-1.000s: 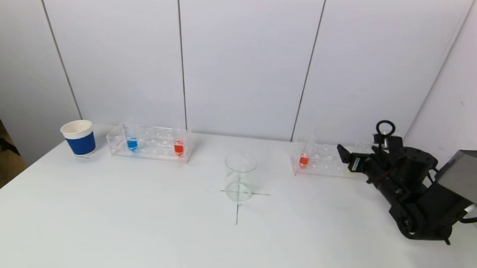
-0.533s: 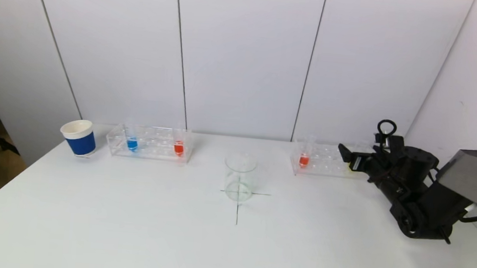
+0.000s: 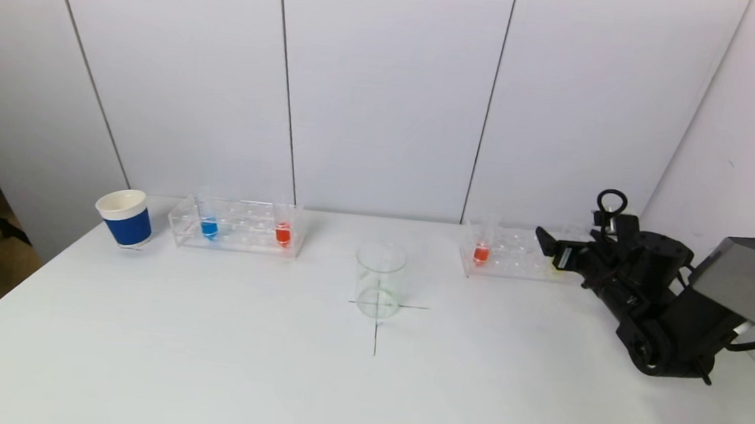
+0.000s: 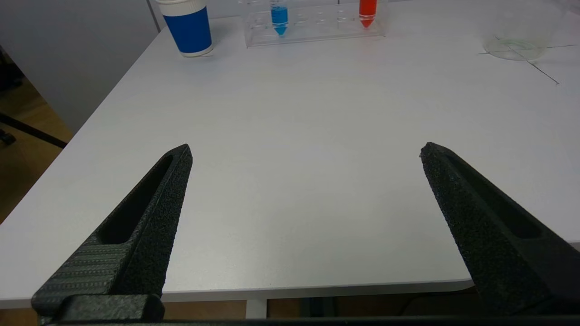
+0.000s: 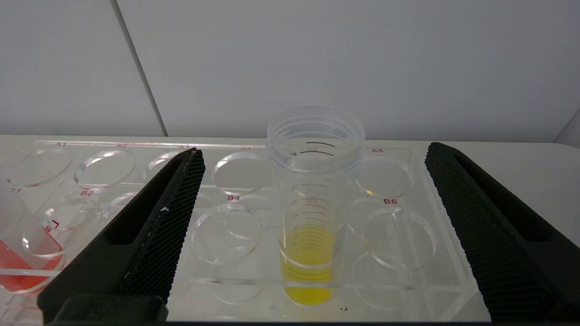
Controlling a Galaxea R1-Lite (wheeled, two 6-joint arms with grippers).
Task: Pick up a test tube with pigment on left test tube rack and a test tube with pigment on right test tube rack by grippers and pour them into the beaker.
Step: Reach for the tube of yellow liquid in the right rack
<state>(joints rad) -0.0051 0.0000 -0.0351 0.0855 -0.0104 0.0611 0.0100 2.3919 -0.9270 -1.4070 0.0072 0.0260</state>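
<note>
The left test tube rack [image 3: 245, 236] holds a blue tube [image 3: 209, 227] and a red tube [image 3: 283, 233]. The empty glass beaker [image 3: 379, 279] stands on a cross mark at mid-table. The right test tube rack [image 3: 513, 265] holds a red tube [image 3: 481, 252] and a yellow tube [image 5: 312, 217]. My right gripper [image 3: 547, 249] is open at the rack's right end. In the right wrist view its fingers [image 5: 172, 213] stand wide on either side of the yellow tube without touching it. My left gripper [image 4: 304, 151] is open and empty over the table's near edge, out of the head view.
A blue paper cup [image 3: 125, 217] stands left of the left rack. The white wall panels rise right behind both racks. The right side wall is close to my right arm [image 3: 668, 326].
My right gripper has crept slightly farther over the right rack. Nothing else has moved.
</note>
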